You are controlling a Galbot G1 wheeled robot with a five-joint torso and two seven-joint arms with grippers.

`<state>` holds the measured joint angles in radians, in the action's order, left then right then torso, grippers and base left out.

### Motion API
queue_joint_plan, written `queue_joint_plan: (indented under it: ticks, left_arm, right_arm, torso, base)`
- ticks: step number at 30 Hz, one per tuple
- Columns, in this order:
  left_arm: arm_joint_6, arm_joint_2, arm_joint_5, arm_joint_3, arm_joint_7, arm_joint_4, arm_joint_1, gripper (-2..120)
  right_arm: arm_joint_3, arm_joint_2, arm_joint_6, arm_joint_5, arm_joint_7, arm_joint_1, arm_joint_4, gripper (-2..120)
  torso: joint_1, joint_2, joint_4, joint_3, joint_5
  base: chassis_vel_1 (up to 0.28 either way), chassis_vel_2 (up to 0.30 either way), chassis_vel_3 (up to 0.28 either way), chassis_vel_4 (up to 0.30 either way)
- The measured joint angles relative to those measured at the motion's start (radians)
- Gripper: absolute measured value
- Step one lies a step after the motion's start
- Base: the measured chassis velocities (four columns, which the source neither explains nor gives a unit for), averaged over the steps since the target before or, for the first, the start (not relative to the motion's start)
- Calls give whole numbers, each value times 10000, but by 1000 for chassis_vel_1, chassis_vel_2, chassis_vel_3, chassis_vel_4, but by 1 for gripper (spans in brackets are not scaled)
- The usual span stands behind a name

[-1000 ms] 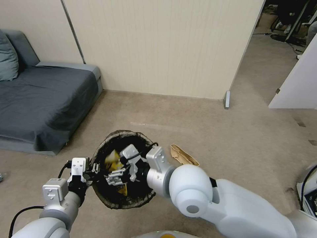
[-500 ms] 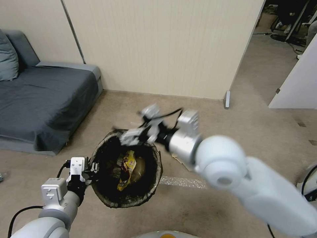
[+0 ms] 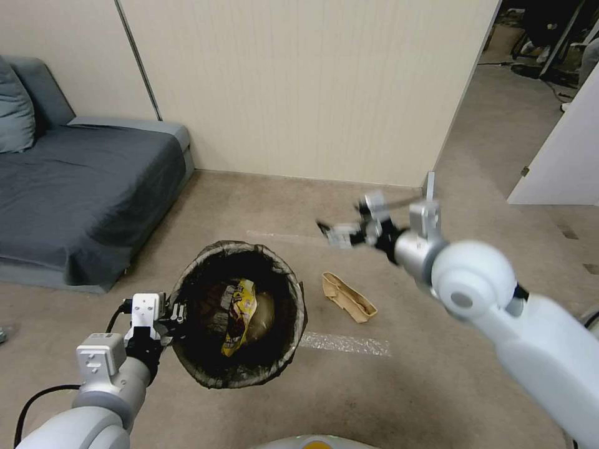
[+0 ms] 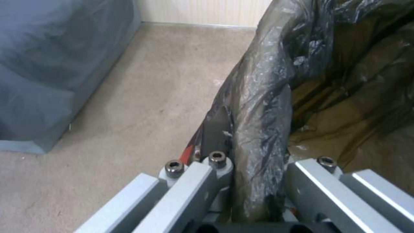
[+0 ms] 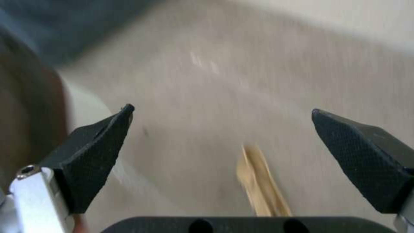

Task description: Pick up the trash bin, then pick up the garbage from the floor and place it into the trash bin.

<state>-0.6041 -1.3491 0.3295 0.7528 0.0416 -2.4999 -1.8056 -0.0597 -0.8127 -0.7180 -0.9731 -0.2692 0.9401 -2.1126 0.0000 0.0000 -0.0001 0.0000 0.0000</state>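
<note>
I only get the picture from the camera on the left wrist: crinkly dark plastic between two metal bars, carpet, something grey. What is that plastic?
Observer: It is the bag lining a trash bin. The left gripper is clamped on the bin's rim, on the side toward the sofa.
Operator: Is anything inside the bin?
Observer: Yes, a yellow wrapper lies in it, on top of other litter.
Operator: Where is the other arm?
Observer: The right gripper is in the air beyond the bin, fingers spread wide and empty.
Operator: Is there any rubbish on the floor?
Observer: A flattened tan carton lies on the carpet beside the bin, below the right gripper.
</note>
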Motion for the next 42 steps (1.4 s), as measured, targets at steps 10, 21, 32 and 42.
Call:
queue_joint_plan:
  ticks: [10,21,32,42]
  left_arm:
    - [0,12,7,-31,-12,0,-53,1]
    - [9,-16,8,-37,-6,0,-130,1]
    - [19,-52,-8,-29,10,0,-205,1]
    - [19,-53,-26,-60,-19,0,-185,1]
  right_arm:
    - [10,-28,37,1095,528,1557,1751,100]
    - [932,-1161,832,3358,989,1568,4245,100]
    - [1505,-2038,1309,4321,1229,1027,5933,91]
    - [1448,-2753,1860,4823,1271,819,6945,53]
  torso:
    - [0,0,0,0,1]
    - [0,0,2,0,1]
    - [-1,0,2,0,-2]
    - [0,0,1,0,0]
  base:
    - [0,0,0,0]
    - [0,0,0,0]
    - [0,0,0,0]
    - [0,0,0,0]
